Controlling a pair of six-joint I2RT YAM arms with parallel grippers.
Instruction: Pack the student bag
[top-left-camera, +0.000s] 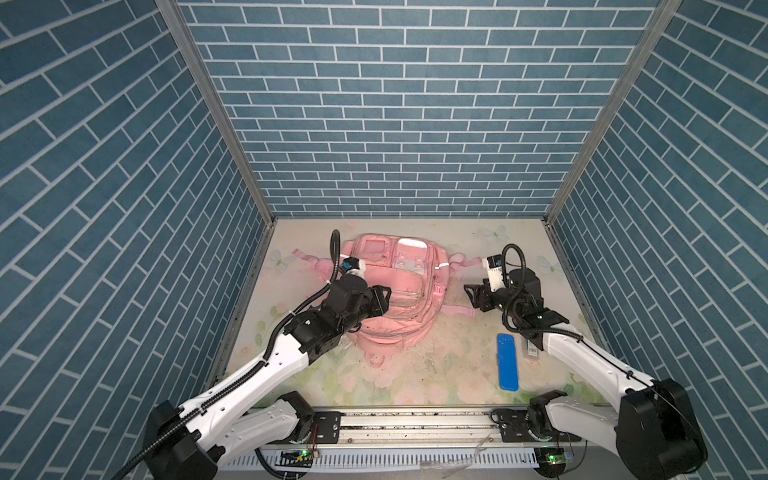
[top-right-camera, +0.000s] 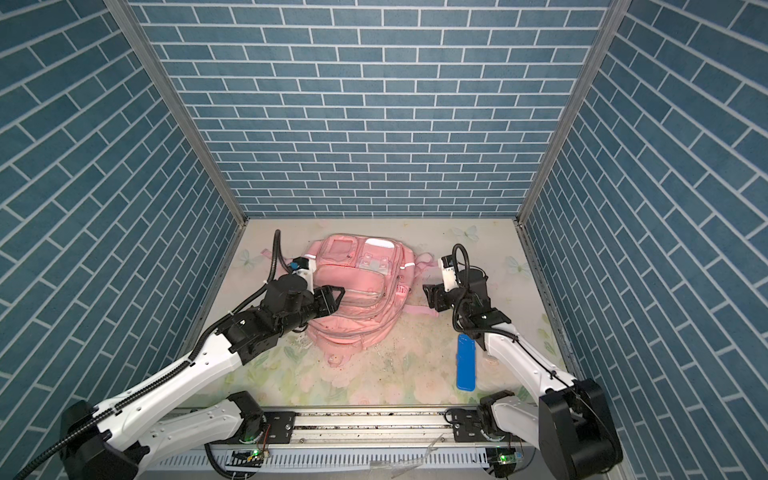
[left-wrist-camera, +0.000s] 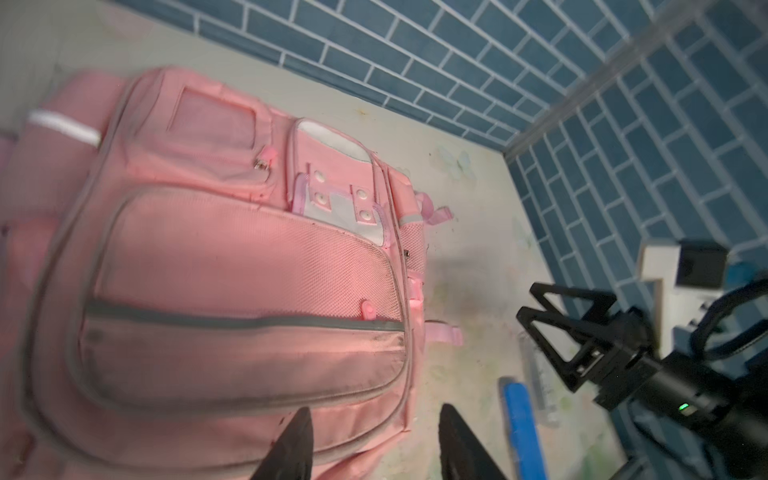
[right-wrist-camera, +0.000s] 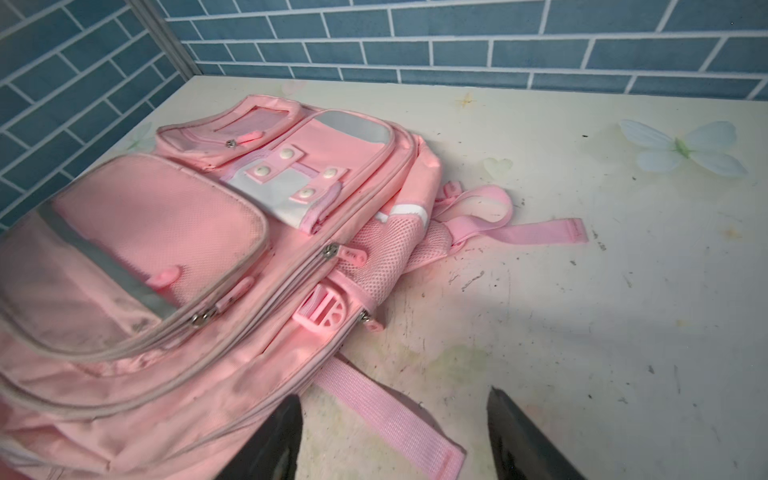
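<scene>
Blue brick-patterned walls (top-left-camera: 395, 124) enclosed 3 sides of a floral worktop (top-left-camera: 415, 382). I logged these items from the remote station:

1. Student bag (top-left-camera: 399, 332) (top-right-camera: 357, 328): 1 pink backpack, which lay flat, front pockets up, toward the back middle of the worktop. Its pink straps (right-wrist-camera: 536, 232) trailed out on its right side.
2. Blue case (top-left-camera: 508, 362): it lay flat at the front right, well apart from the bag. A clear packet (top-left-camera: 532, 351) sat just beside it, partly under the right arm.
3. Left gripper (top-left-camera: 384, 300) (left-wrist-camera: 376, 409): it hung over the bag's left part. The fingers (left-wrist-camera: 295, 440) were spread, with nothing between them. I could not tell whether they touched the fabric.
4. Right gripper (top-left-camera: 471, 296) (right-wrist-camera: 395, 395): it stood just beside the bag's right side, over the worktop and a strap. The fingers (right-wrist-camera: 519, 436) were spread and empty.
</scene>
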